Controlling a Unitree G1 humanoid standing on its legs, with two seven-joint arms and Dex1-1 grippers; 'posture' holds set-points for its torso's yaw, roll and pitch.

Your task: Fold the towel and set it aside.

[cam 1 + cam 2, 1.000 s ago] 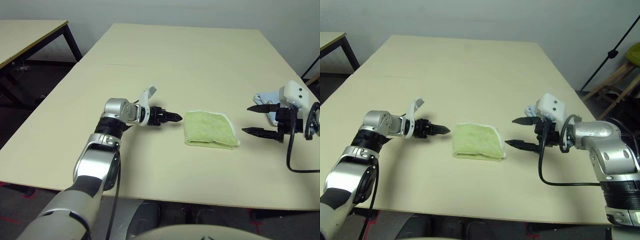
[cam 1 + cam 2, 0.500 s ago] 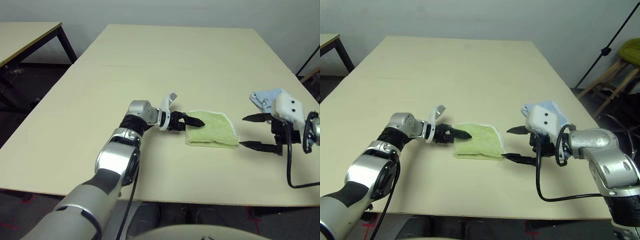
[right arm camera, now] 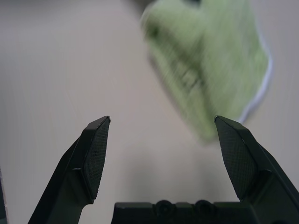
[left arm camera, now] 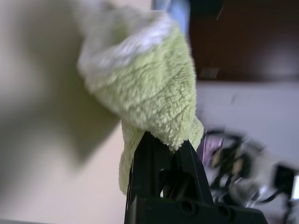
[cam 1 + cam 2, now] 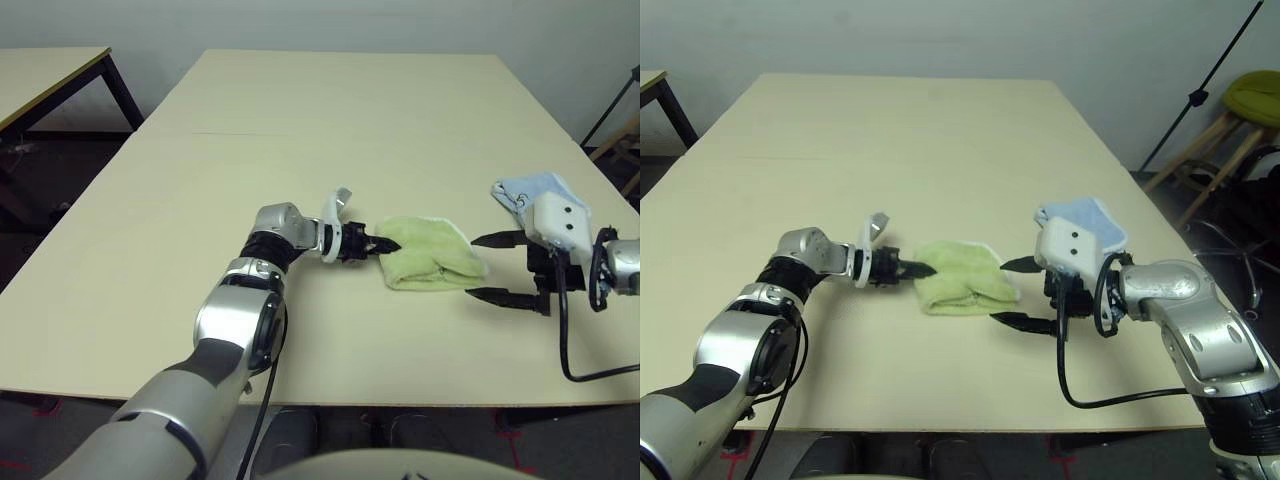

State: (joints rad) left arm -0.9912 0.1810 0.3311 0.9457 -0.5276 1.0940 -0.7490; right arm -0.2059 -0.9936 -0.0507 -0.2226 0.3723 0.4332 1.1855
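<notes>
- My left fingers are pinched together on the left edge of the towel, the cloth caught between the two black tips.
- In the left wrist view the lime-green terry bunches up over my fingertips, with a strip of its white edging showing on the side away from them.
- The towel lies folded and a little rumpled on the pale surface, about midway between my two hands and toward the near edge.
- Where I grip it, that end of the cloth stays broad, about as wide as the rest.
- My right fingers stand wide apart and hold nothing, hanging just to the right of the towel and pointing left at it.
- In the right wrist view both of those fingers are clear of the cloth, with bare surface between them and the towel beyond.
- A smaller light blue cloth sits to the far right, behind my right hand, apart from the towel.
- A black cable loops down from my right wrist over the surface.
</notes>
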